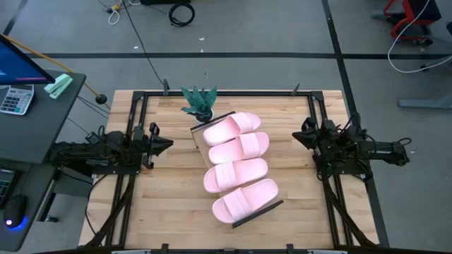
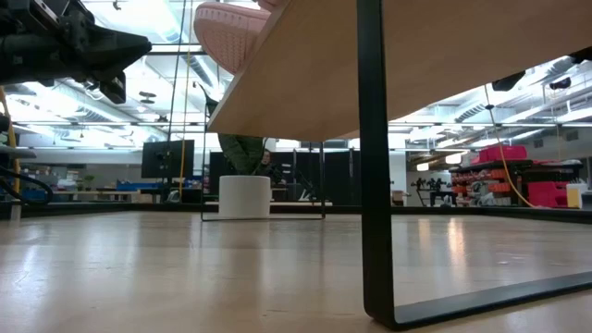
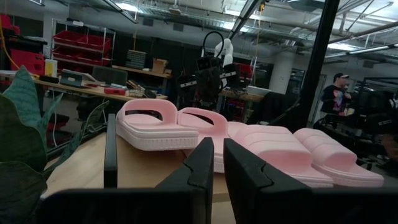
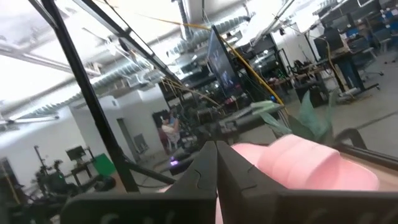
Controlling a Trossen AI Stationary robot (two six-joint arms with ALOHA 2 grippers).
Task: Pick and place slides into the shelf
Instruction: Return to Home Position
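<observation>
Four pale pink slides (image 1: 239,161) lie side by side, soles down, across the light-wood shelf (image 1: 198,138), which stands slanted at mid-table on black rails. The low view looks under the shelf (image 2: 314,74), with one slide's end (image 2: 231,32) overhanging its edge. My left gripper (image 1: 167,144) hovers slightly open left of the shelf, pointing at the slides (image 3: 161,124); its fingertips (image 3: 219,163) stand short of them. My right gripper (image 1: 296,135) hovers shut right of the shelf, pointing at the nearest slide (image 4: 298,165). Neither touches anything.
A small potted plant (image 1: 199,103) stands at the shelf's far end, its white pot (image 2: 245,196) on the table. A black frame (image 1: 134,113) runs around the tabletop. The shelf's black rail leg (image 2: 373,166) stands close to the low camera. A person (image 3: 336,96) stands beyond the table.
</observation>
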